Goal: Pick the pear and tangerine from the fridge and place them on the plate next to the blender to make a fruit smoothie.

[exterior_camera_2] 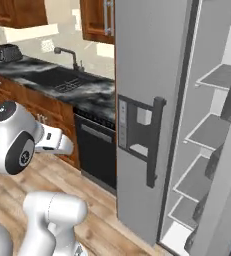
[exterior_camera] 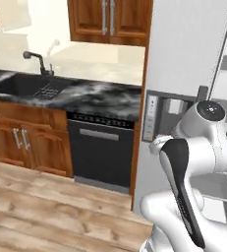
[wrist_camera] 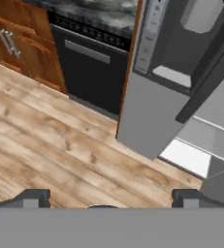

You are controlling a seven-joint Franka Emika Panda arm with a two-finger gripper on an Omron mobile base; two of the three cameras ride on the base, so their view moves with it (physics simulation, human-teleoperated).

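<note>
The fridge [exterior_camera_2: 147, 75] stands right of the counter, tall and light grey. Its left door carries a dispenser panel [exterior_camera_2: 137, 130] and a dark vertical handle [exterior_camera_2: 154, 142]. The right side is open, showing pale grey inner shelves [exterior_camera_2: 207, 132] that look bare. The fridge [exterior_camera: 184, 59] also fills the upper right of the left base view. My gripper [wrist_camera: 108, 198] is open with nothing between its fingertips [wrist_camera: 32, 198]. It hangs above the wooden floor and points at the foot of the fridge [wrist_camera: 152, 116]. Pear, tangerine, plate and blender are out of view.
A black-fronted dishwasher [exterior_camera: 100, 152] sits under the dark marble counter [exterior_camera: 100, 96], left of the fridge. A sink with a faucet [exterior_camera: 39, 61] lies further left, over wooden cabinets [exterior_camera: 21, 142]. The open right fridge door [exterior_camera_2: 222, 200] juts out. A toaster [exterior_camera_2: 6, 51] stands far left.
</note>
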